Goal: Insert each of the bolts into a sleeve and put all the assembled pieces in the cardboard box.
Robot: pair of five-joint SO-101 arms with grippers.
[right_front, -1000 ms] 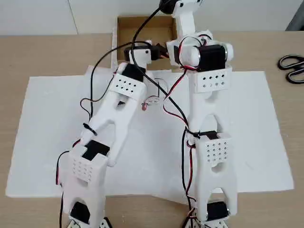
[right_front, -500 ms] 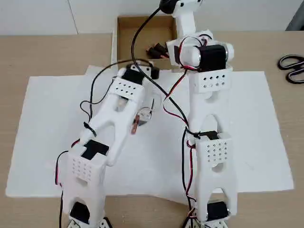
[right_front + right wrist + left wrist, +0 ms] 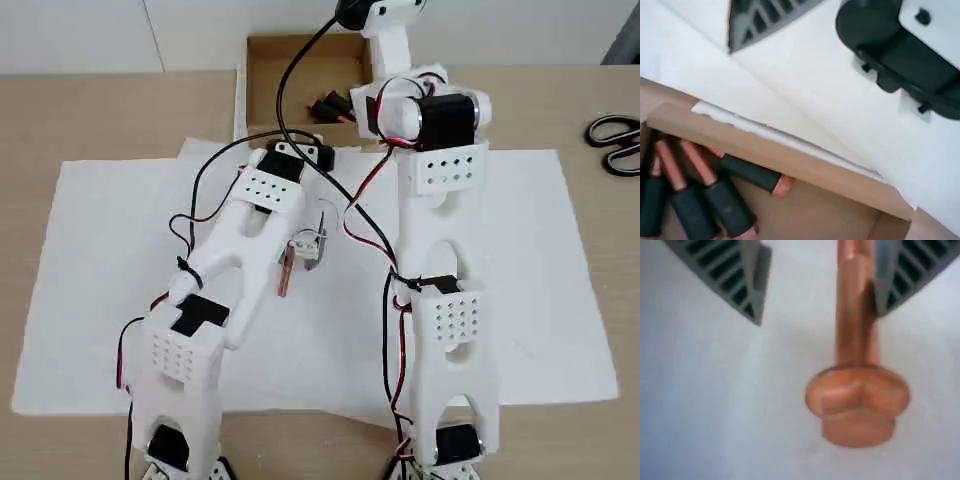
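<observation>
white sheet (image 3: 520, 250): left arm (image 3: 250, 215) drawn back from cardboard box (image 3: 268, 75); left fingers (image 3: 735, 270) wide, bolt (image 3: 855, 390) touching one.

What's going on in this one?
Two robot arms are partway through a bolt-and-sleeve job. The left gripper is over the white paper, open, with a bare copper bolt between its fingers, lying against one of them. The bolt has no sleeve on it yet. The right arm is stretched out toward the cardboard box, where several assembled pieces already lie.
</observation>
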